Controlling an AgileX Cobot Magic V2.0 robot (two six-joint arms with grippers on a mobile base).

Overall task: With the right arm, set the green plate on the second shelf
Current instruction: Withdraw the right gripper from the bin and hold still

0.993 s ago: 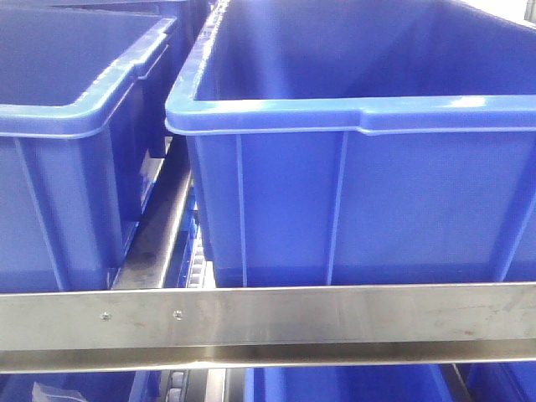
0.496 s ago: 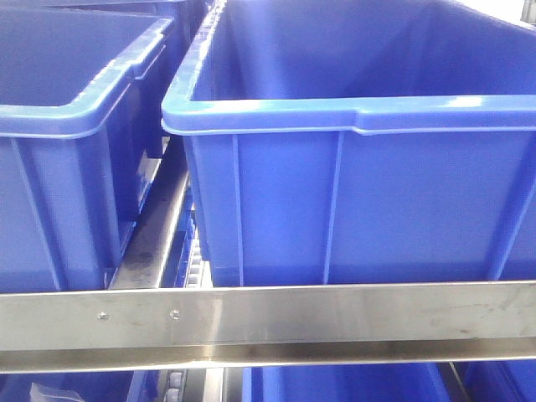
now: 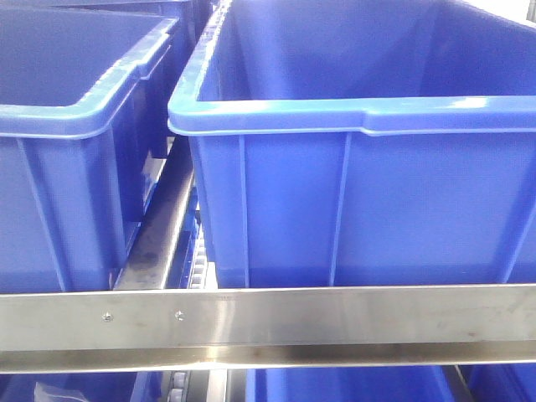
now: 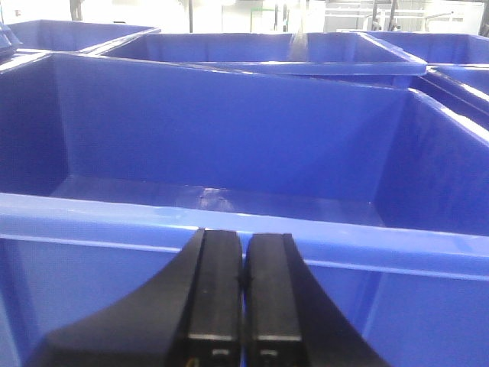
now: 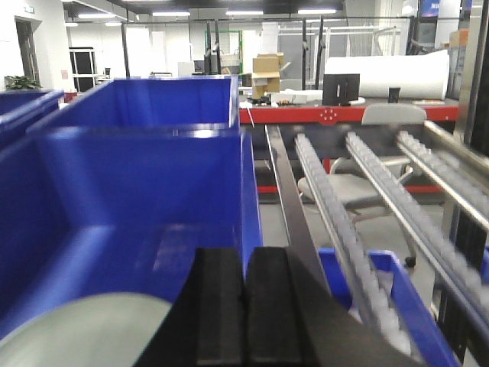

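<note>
**Plate low beside the right gripper, bins fill the rack**

While two big blue bins crowd the front view, the larger bin (image 3: 360,167) stands on the right and its neighbour (image 3: 67,151) on the left, with a steel gap between them. Below them runs the second shelf's rail (image 3: 335,322), a flat brushed-steel strip carrying two small screw heads (image 3: 142,316). Roller tracks (image 5: 344,222) stretch away at the right of the right wrist view, beside another blue bin (image 5: 145,168).

The green plate (image 5: 84,332) shows only as a pale blurred curve at the lower left of that view, just left of the right gripper (image 5: 244,306), whose jaws are pressed together. The left gripper (image 4: 243,290) hangs before a bin's rim (image 4: 229,222), jaws likewise together with nothing between them.

No brand, label or writing can be read anywhere.
</note>
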